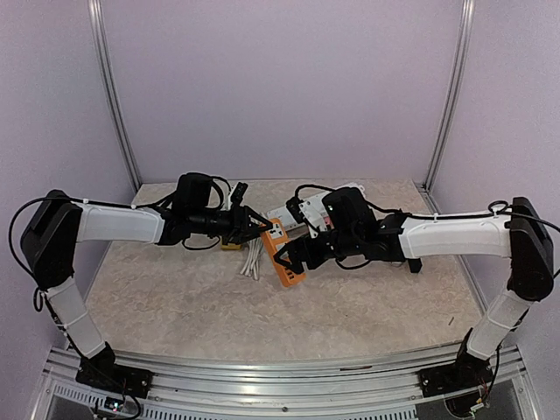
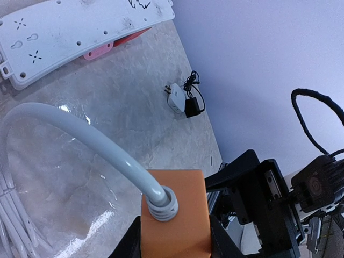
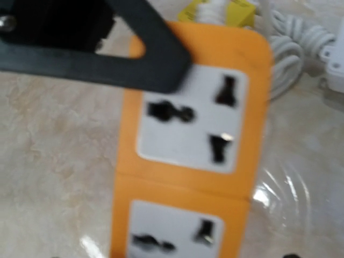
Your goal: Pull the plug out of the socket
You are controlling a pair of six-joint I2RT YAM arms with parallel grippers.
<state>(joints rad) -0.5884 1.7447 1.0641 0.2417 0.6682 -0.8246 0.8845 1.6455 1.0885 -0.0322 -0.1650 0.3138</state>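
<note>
Top external, socket: the orange power strip (image 1: 284, 271) is held up in the air over mid-table (image 1: 175, 306), running from 11 to 5 o'clock.
Top external, left gripper (image 1: 254, 226): sits at the strip's 11 o'clock end, holding it up above the table.
Top external, right gripper (image 1: 296, 252): hangs over the strip's middle from 3 o'clock; I cannot tell from here whether its fingers are apart or together.
Top external, surroundings: a coiled white cable (image 1: 253, 260) lies just beside the strip at 9 o'clock, and a white strip (image 1: 293, 208) lies behind at 12.

Left wrist, grip: the dark fingers (image 2: 221, 243) press on both sides of the orange end block where the cable leaves it, so the left gripper is clamped on the power strip.
Left wrist, far objects: the white strip is at 11 o'clock; a small adapter (image 2: 176, 99) lies alone near 1 o'clock.

Right wrist, sockets: the upper socket (image 3: 188, 118) and lower socket (image 3: 172, 231) both look empty.
Right wrist, plug: none shows in either socket; a yellow piece (image 3: 239, 8) with white cord beyond the 12 o'clock end may be it, but I cannot tell.
Right wrist, fingers: a black bar (image 3: 107, 59) crosses at 11 o'clock, and it is the left gripper's jaw; the right gripper's own fingers are wide open.
Right wrist, containers: none appear in any view.
</note>
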